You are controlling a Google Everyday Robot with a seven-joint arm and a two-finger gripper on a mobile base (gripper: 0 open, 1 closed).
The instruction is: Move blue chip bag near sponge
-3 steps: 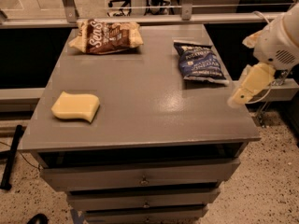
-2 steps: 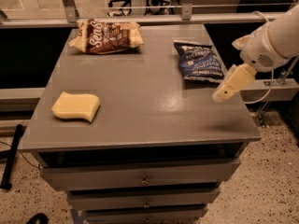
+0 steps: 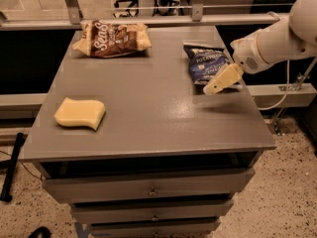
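The blue chip bag [image 3: 207, 63] lies flat on the far right of the grey table top [image 3: 148, 118], dark navy with white lettering. The pale yellow wavy sponge [image 3: 79, 113] lies near the front left of the table, far from the bag. My gripper [image 3: 220, 81] reaches in from the right on a white arm. Its cream-coloured fingers hang just above the near right edge of the blue bag, partly covering it. Nothing is held in it.
A larger brown-and-cream chip bag [image 3: 111, 38] lies at the far left corner. The table has drawers [image 3: 148, 190] below its front edge. A metal rail [image 3: 173, 19] runs behind the table. A black pole [image 3: 12, 165] leans at the floor left.
My gripper has moved left and away from the table's right edge, coming in over the near right edge of the blue chip bag. The bags and sponge have not moved.
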